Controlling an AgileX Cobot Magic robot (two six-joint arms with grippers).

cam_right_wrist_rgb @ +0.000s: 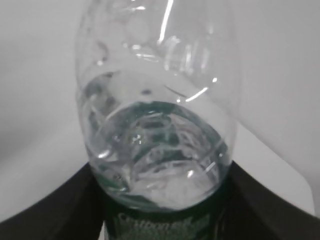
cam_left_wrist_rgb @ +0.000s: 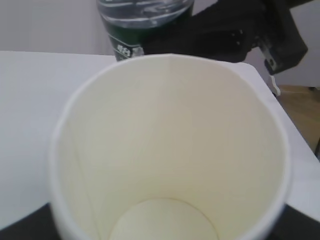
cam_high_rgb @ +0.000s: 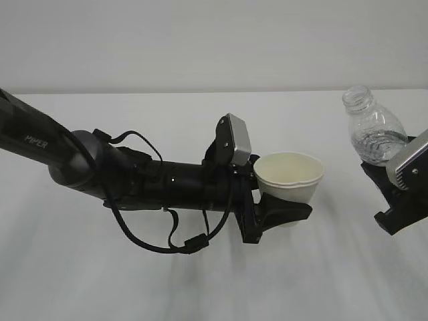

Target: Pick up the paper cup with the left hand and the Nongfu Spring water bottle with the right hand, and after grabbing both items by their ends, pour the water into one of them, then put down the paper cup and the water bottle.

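My left gripper (cam_high_rgb: 286,208) is shut on the lower part of the white paper cup (cam_high_rgb: 289,175), which stands upright with its rim slightly squeezed. In the left wrist view the cup (cam_left_wrist_rgb: 170,150) fills the frame; its cream inside shows a bare bottom with no liquid that I can see. My right gripper (cam_high_rgb: 391,190) is shut on the lower half of the water bottle (cam_high_rgb: 372,127), which is held upright, capless, to the right of the cup and apart from it. In the right wrist view the bottle (cam_right_wrist_rgb: 155,100) holds clear water (cam_right_wrist_rgb: 160,165) above its green label (cam_right_wrist_rgb: 165,222).
The white table (cam_high_rgb: 200,287) runs to a pale wall behind. In the left wrist view the bottle (cam_left_wrist_rgb: 142,22) and the dark right gripper (cam_left_wrist_rgb: 230,32) stand beyond the cup, and the table's edge (cam_left_wrist_rgb: 302,145) with brown floor lies at the right.
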